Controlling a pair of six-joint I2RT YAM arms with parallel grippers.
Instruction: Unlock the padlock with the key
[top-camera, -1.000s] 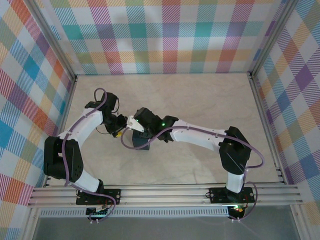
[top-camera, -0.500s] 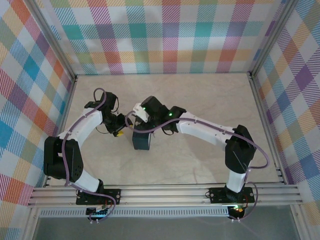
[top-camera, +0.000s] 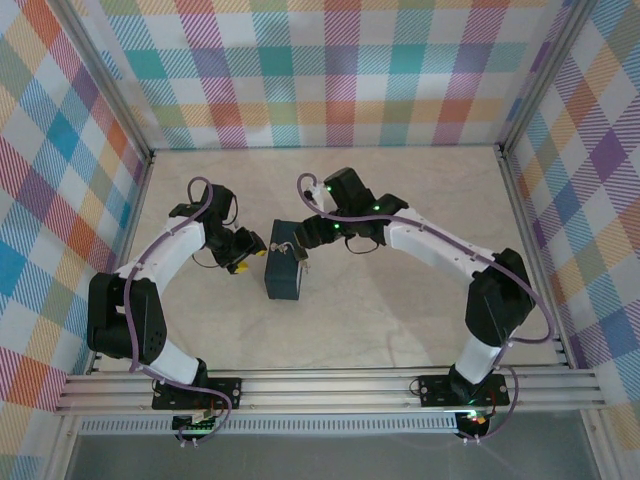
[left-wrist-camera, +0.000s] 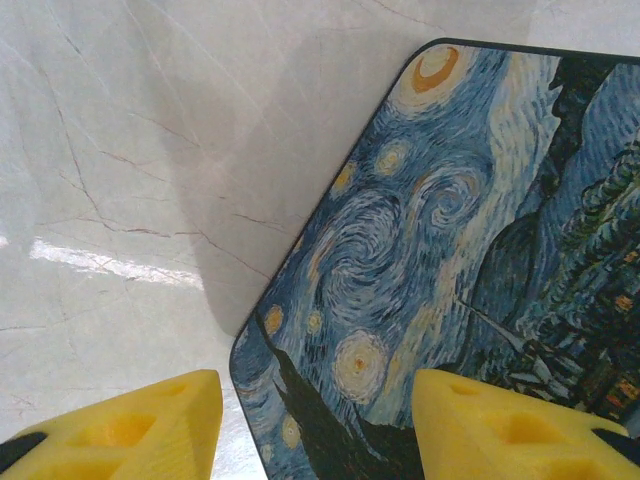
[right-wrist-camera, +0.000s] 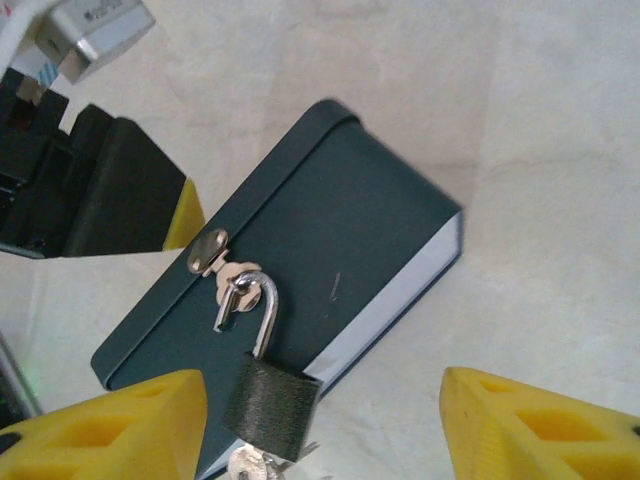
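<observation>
See the padlock on the dark teal box: matte blackish block body, thin silver U shackle hooked through the shiny hasp at the lid edge. Spot thin grey metal at the body's lower end, taken for the key; can't tell how far in. Read the right gripper as released: blocky yellow fingers spread wide either side of the padlock, touching nothing. Read the left gripper as released too, yellow pads apart, facing the box's glossy swirl-printed blue-and-yellow face with its rounded corner. From above, find it just beside the box's left side, right gripper near the far edge. Note glossy veined marble table underneath.
</observation>
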